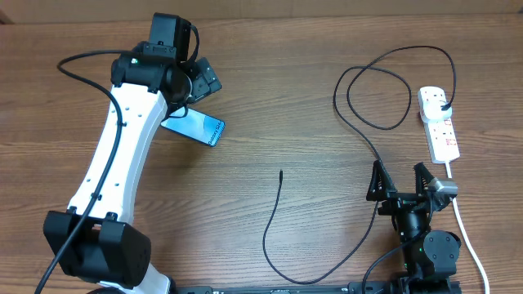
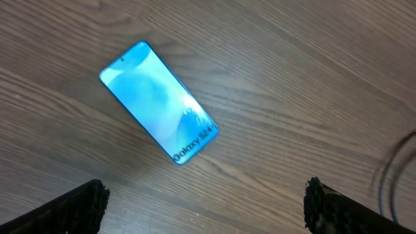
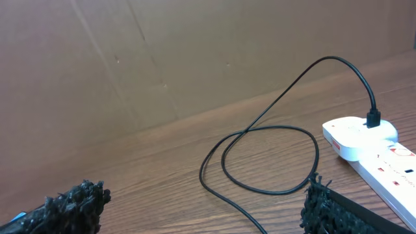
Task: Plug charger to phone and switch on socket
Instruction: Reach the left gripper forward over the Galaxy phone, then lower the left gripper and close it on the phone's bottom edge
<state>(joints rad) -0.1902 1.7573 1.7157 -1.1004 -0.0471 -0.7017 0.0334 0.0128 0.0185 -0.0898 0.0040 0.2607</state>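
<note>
**Both tools released – phone and charger tip apart**

The phone [image 2: 158, 102] is seen lying flat on the bench [image 1: 286, 98], screen up and lit teal, at the far left. The left tool [image 2: 205, 205] is held above it with its jaws spread wide and nothing between them.

The socket [image 1: 439, 122] is laid at the far right, its white cord [image 1: 466, 229] trailing toward the near edge. The charger [image 1: 274, 216] is plugged into the end outlet – its cable is looped on the bench, led past the right tool [image 1: 400, 181], and curved back so that the free tip rests mid-bench, well apart from the phone. The right tool is likewise released and empty. The position of the socket's switches cannot be made out.
</note>
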